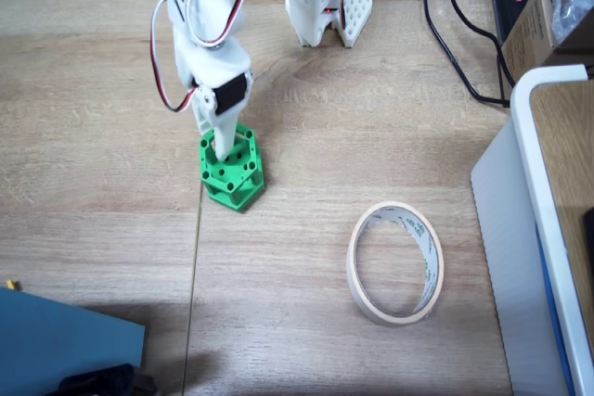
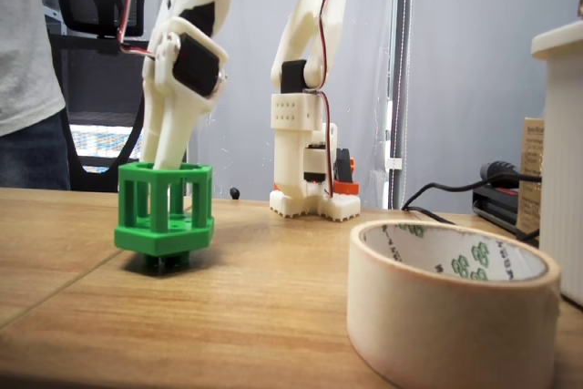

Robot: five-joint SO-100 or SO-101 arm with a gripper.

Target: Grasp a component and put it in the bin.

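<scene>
The green hexagonal component (image 1: 234, 176) stands left of centre on the wooden table, seen side-on (image 2: 164, 220) in the low fixed view. My white gripper (image 1: 223, 147) comes down from above with one finger inside the top rim (image 2: 169, 168) and one outside, held close together on the piece. A dark gap shows under the base; I cannot tell whether it touches the table. A beige masking tape roll (image 1: 355, 266) lies flat to the right and nearer the front (image 2: 446, 325), with nothing inside.
The arm's white base (image 1: 327, 6) stands at the back. A black cable (image 1: 455, 53) runs along the back right. A large white bin (image 1: 534, 183) borders the right side. A blue object (image 1: 56, 340) sits at the front left. A person (image 2: 27, 61) stands behind the table.
</scene>
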